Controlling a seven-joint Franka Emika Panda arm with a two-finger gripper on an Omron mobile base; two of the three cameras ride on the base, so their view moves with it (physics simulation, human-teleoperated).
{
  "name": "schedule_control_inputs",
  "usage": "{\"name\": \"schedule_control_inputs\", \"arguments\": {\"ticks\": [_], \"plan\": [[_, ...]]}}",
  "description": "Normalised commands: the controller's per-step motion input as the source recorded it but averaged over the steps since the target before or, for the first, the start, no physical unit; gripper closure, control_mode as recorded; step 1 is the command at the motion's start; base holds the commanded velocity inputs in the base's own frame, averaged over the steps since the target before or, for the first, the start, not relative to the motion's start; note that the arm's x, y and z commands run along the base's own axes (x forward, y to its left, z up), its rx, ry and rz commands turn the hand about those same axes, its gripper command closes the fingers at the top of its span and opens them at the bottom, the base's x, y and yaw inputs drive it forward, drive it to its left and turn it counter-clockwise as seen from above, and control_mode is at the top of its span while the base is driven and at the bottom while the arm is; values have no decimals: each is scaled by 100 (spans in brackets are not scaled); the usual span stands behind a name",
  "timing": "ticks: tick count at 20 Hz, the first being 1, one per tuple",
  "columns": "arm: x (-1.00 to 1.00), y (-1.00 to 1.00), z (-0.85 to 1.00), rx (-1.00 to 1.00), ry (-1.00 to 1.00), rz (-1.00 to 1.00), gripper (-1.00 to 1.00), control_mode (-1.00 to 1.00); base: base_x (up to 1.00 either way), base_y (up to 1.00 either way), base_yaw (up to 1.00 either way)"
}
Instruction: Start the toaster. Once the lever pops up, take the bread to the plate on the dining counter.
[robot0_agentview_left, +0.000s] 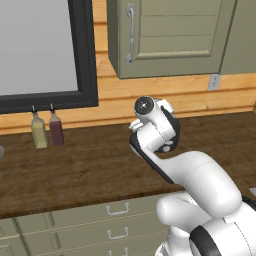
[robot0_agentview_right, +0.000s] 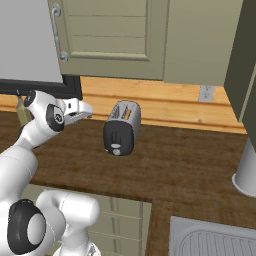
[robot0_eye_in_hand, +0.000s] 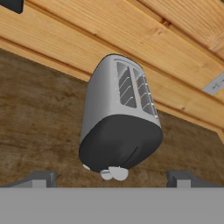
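Note:
The silver-grey toaster (robot0_agentview_right: 121, 127) stands on the dark wood worktop (robot0_agentview_right: 170, 165) near the wooden back wall, its black end panel (robot0_eye_in_hand: 120, 142) turned toward me. Small pale buttons (robot0_eye_in_hand: 117, 173) sit at the panel's lower edge. I cannot make out the lever against the black panel. The two slots (robot0_eye_in_hand: 133, 87) show grey bars, and the bread's brown edge is visible in one. My gripper (robot0_eye_in_hand: 111, 179) is open and empty, a short way in front of the end panel, with the toaster centred between its fingertips (robot0_eye_in_hand: 41, 178). The plate and dining counter are out of view.
Two bottles (robot0_agentview_left: 39, 132) (robot0_agentview_left: 56, 130) stand at the back left under a black-framed window (robot0_agentview_left: 85, 55). Wall cabinets (robot0_agentview_right: 115, 35) hang above. A wall socket (robot0_agentview_right: 205, 93) is right of the toaster, with a sink (robot0_agentview_right: 215, 240) at the front right and a pale cylinder (robot0_agentview_right: 246, 172) beside it.

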Motion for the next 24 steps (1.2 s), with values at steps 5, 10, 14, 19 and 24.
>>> {"name": "schedule_control_inputs", "arguments": {"ticks": [5,10,14,19,24], "plan": [[0,0,0,0,0,0,-100,-100,0,0,0],[0,0,0,0,0,0,-100,-100,0,0,0],[0,0,0,0,0,0,-100,-100,0,0,0],[0,0,0,0,0,0,-100,-100,0,0,0],[0,0,0,0,0,0,-100,-100,0,0,0]]}}
